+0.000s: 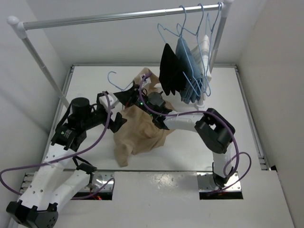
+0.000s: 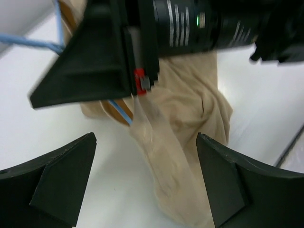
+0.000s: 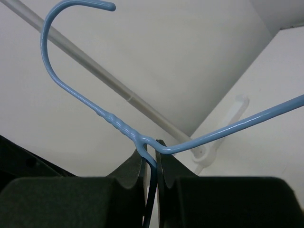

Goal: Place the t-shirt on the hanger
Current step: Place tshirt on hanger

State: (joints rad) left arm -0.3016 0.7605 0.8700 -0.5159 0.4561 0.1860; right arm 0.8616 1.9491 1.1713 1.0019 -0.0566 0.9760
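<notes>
Left claw (image 2: 147, 183) spread wide, its two dark fingers (image 2: 57, 180) standing on either side of a drooping fold of the t-shirt (image 2: 190, 99), with white surface (image 2: 42, 123) showing between cloth and the left finger only. The left arm rises from its base at the near left corner, bends at a raised joint and reaches right toward the middle.

The tan t-shirt lies bunched at the centre of the surface, its near end trailing toward the arms' bases and its far end lifted in a peak beneath the two wrists.

The right arm climbs from its near right base, folds sharply at the elbow and runs its forearm left and away over the shirt. Right claw (image 3: 151, 183) pressed together on the hanger (image 3: 118, 124), pinching the light-blue wire just under the twisted neck, with the hook curving up and free above the fingers. From the left wrist, a stretch of that wire runs in under the tan cloth.

Beyond, at the far right, a black garment (image 1: 170, 71), a blue garment (image 1: 187, 71) and a white garment (image 1: 205, 47) hang on blue hangers from the rail (image 1: 118, 16).
</notes>
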